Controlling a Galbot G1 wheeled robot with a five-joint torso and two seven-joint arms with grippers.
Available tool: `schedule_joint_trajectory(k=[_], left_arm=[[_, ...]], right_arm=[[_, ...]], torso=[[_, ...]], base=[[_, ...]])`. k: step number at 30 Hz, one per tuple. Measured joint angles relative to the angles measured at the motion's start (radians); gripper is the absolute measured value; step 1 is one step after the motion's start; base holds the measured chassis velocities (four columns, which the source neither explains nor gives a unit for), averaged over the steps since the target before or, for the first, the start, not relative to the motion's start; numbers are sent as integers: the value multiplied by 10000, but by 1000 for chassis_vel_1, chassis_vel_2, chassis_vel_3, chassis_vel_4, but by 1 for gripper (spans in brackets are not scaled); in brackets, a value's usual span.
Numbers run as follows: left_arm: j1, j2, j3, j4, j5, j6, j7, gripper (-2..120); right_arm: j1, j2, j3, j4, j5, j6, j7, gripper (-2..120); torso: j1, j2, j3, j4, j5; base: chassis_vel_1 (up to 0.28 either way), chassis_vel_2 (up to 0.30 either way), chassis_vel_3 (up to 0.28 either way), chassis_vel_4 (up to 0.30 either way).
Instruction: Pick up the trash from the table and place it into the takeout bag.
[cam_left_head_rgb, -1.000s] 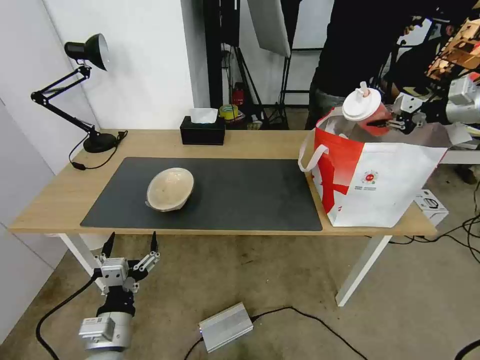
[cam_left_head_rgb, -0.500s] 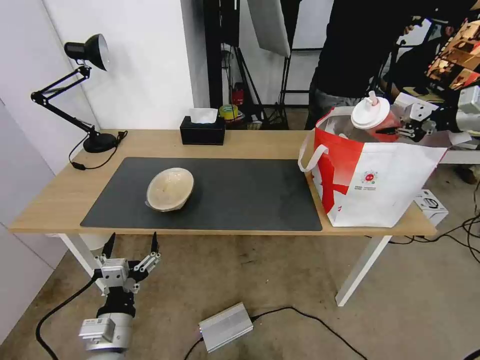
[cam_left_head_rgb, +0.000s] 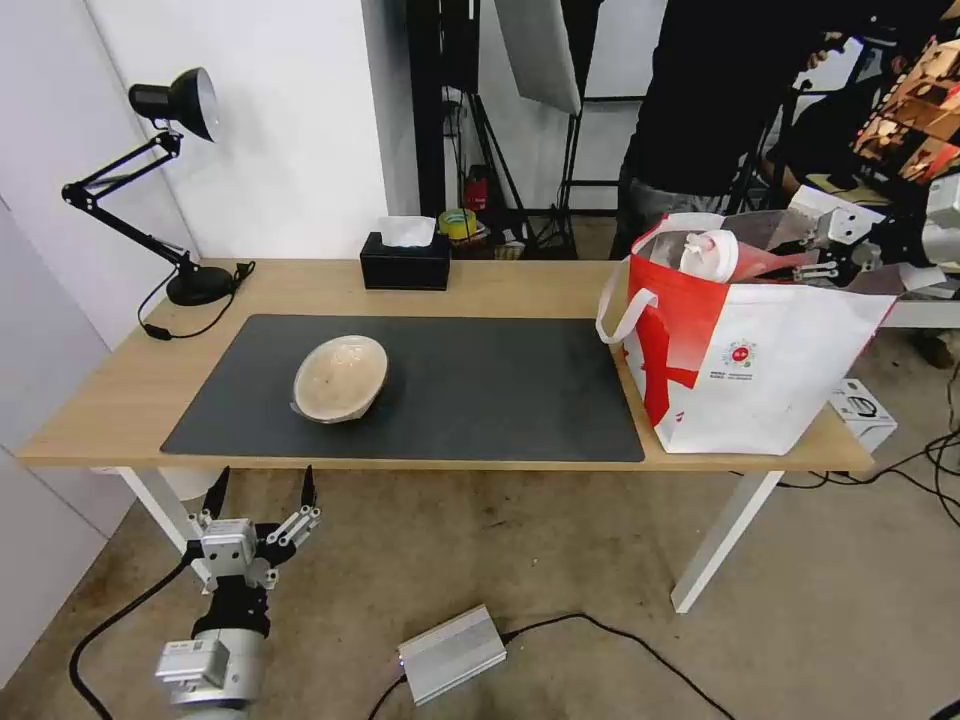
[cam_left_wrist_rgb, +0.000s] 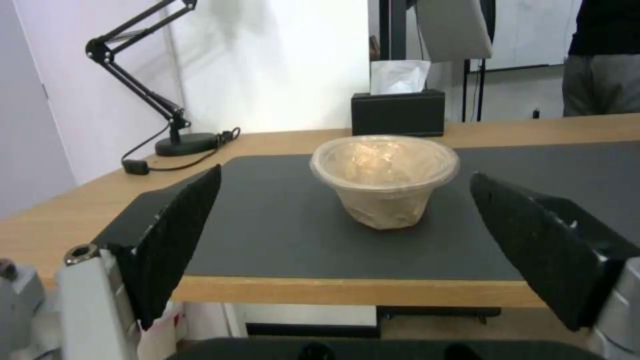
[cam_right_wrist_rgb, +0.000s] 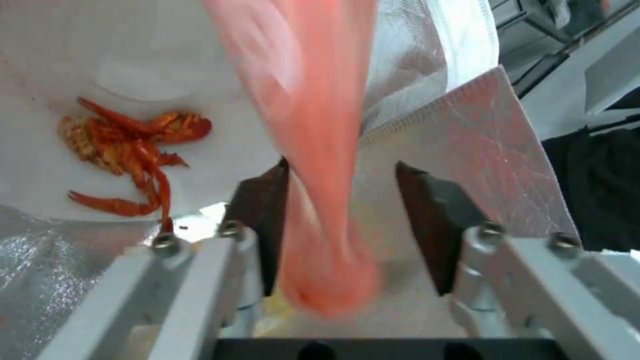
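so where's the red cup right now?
In the head view, the red cup is tipped over inside the takeout bag's open top at the table's right end, beside the right gripper, jaws apart.

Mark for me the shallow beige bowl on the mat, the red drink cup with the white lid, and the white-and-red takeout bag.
shallow beige bowl (cam_left_head_rgb: 340, 377): head view, inside of the bowl.
red drink cup with white lid (cam_left_head_rgb: 712, 254): head view, on the lid.
white-and-red takeout bag (cam_left_head_rgb: 790, 370): head view, white front panel.
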Motion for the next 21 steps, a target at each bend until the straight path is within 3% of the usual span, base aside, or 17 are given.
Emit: schedule_joint_trajectory(k=[6, 21], left_arm=[[23, -4, 2, -34, 2, -5, 3, 100], [76, -3, -12, -137, 6, -22, 3, 100]], right_arm=[[87, -3, 0, 23, -2, 0, -44, 71], [297, -29, 55, 482, 512, -82, 232, 67]], torso=[[0, 0, 0, 0, 0], [0, 0, 0, 0, -1]], base=[[0, 0, 0, 0], [0, 0, 0, 0]])
